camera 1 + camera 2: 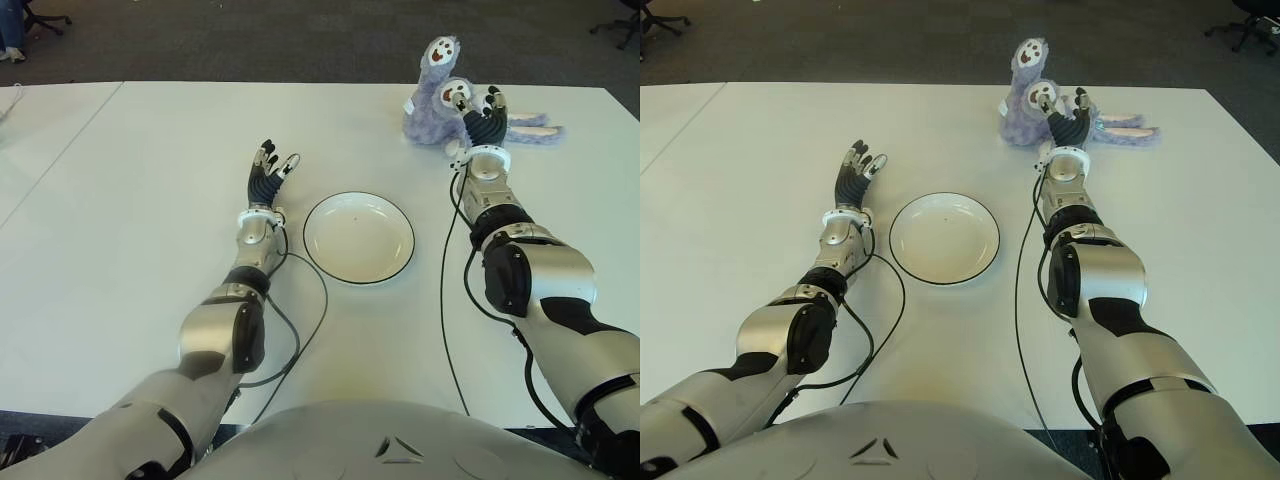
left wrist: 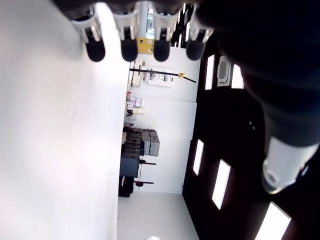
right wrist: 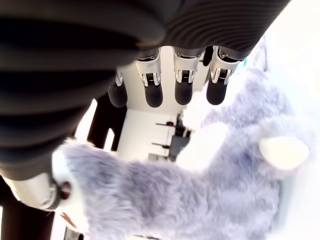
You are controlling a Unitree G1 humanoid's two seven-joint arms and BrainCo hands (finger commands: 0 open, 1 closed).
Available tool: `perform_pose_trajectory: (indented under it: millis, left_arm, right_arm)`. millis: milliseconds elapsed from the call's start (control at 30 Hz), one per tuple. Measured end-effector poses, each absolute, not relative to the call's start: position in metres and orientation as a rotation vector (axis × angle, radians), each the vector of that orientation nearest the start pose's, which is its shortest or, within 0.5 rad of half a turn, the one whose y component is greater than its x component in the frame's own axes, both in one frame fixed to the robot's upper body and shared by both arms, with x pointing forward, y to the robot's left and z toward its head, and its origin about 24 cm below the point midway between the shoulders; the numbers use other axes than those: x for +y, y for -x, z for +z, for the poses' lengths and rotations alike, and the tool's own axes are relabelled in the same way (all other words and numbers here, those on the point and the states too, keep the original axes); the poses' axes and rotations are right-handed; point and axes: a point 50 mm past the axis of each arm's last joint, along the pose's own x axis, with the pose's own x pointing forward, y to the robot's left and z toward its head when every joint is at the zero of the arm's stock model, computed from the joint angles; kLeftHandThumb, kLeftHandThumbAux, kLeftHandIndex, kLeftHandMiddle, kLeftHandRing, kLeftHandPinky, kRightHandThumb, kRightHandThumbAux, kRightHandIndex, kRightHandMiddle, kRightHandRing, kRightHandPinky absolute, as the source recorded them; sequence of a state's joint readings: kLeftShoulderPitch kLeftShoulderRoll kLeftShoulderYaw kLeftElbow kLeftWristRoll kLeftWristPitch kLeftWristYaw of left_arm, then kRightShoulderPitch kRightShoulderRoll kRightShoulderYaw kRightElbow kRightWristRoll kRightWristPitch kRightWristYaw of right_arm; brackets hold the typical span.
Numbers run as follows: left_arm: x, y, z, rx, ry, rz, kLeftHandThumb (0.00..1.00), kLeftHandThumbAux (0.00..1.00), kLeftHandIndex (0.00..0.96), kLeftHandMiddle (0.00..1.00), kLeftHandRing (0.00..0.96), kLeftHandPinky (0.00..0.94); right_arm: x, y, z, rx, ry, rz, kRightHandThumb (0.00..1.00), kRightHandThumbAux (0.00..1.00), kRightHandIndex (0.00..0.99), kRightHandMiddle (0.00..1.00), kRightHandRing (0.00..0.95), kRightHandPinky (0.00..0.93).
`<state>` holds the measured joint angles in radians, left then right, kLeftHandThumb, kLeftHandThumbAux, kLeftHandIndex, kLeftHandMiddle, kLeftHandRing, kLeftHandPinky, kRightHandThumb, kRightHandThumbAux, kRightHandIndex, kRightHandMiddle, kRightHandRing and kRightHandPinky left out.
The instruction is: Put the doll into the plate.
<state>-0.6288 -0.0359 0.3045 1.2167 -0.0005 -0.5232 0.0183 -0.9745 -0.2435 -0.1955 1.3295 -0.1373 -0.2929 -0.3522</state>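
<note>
Reaching far across the counter (image 1: 150,160), the right robot hand (image 1: 482,122) sits right at the purple plush doll (image 1: 437,105), fingers spread over its fur and not yet closed. The doll's long axis runs sideways, ears trailing right. The white plate (image 1: 358,237) lies nearer the robot, between both arms; the left robot hand (image 1: 270,172) shows just left of it, fingers extended and holding nothing.
</note>
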Motion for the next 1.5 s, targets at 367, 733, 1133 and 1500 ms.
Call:
perform_pose_trajectory:
  millis: [367, 733, 1133, 1500]
  left_arm:
    - [0.132, -0.331, -0.004, 0.104, 0.157, 0.077, 0.000, 0.575, 0.000, 0.000, 0.000, 0.000]
    - [0.132, -0.331, -0.004, 0.105, 0.158, 0.075, 0.000, 0.582, 0.000, 0.004, 0.000, 0.000]
    - [0.132, -0.331, -0.004, 0.105, 0.159, 0.076, 0.000, 0.597, 0.000, 0.003, 0.000, 0.000]
    - [0.131, -0.331, -0.004, 0.106, 0.160, 0.074, 0.000, 0.610, 0.000, 0.000, 0.000, 0.000]
  right_arm:
    - [-0.180, -0.394, 0.088, 0.034, 0.356, -0.243, 0.181, 0.408, 0.000, 0.000, 0.000, 0.000]
    - [-0.173, -0.395, 0.084, 0.061, 0.458, -0.162, 0.143, 0.363, 0.000, 0.000, 0.000, 0.000]
    - [-0.168, -0.395, 0.082, 0.070, 0.522, -0.132, 0.171, 0.375, 0.000, 0.000, 0.000, 0.000]
    - [-0.166, -0.394, 0.081, 0.072, 0.542, -0.123, 0.198, 0.404, 0.000, 0.000, 0.000, 0.000]
